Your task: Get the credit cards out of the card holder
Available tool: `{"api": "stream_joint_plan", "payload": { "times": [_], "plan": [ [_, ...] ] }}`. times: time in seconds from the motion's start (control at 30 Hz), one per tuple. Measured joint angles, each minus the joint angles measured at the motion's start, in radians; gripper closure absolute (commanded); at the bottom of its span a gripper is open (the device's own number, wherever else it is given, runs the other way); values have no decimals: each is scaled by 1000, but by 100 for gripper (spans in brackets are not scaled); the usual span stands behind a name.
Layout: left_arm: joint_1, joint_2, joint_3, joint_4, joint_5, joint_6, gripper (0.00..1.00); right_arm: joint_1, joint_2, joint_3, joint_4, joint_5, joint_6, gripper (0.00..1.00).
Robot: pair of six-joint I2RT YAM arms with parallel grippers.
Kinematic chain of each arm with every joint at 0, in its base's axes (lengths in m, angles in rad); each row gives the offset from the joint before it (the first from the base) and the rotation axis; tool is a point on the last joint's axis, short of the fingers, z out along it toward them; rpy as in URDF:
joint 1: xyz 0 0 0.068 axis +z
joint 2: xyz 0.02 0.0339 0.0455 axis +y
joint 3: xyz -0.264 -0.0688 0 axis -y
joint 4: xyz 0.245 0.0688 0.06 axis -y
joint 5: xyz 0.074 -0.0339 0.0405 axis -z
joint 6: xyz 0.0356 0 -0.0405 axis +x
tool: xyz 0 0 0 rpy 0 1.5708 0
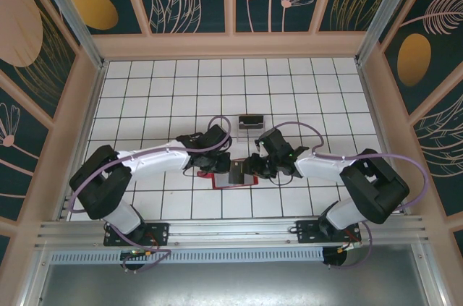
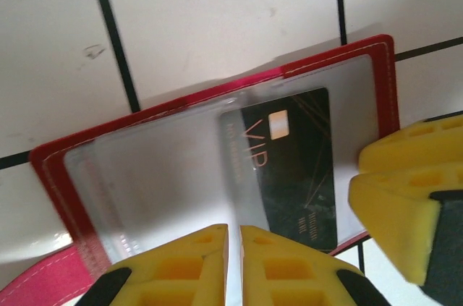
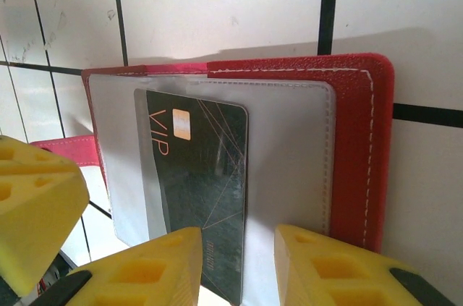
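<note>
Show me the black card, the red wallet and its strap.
black card (image 3: 206, 190), right wrist view, middle of its bare face.
wallet (image 3: 358, 154), right wrist view, right side of the red cover.
strap (image 2: 32, 291), left wrist view, stitched red band.

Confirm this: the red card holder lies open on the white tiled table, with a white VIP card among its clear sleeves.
Wrong on one point: the VIP card is black, not white, as the right wrist view shows. The rest stands: the red card holder lies open on the white tiled table, the card among its clear sleeves.

White-and-black arms (image 1: 155, 158), purple cables (image 1: 394, 155), yellow fingers (image 2: 181, 270)
</note>
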Motion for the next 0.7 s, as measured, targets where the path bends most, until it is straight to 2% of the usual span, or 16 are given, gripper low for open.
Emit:
{"api": "stream_joint_plan", "payload": {
  "times": [0.4,0.7],
  "plan": [
    [0,86,16,-2,4,23,80,0,13,-6,19,-11,4,67],
    [0,100,18,-1,-5,27,82,0,36,-6,52,-37,6,67]
  ]
}}
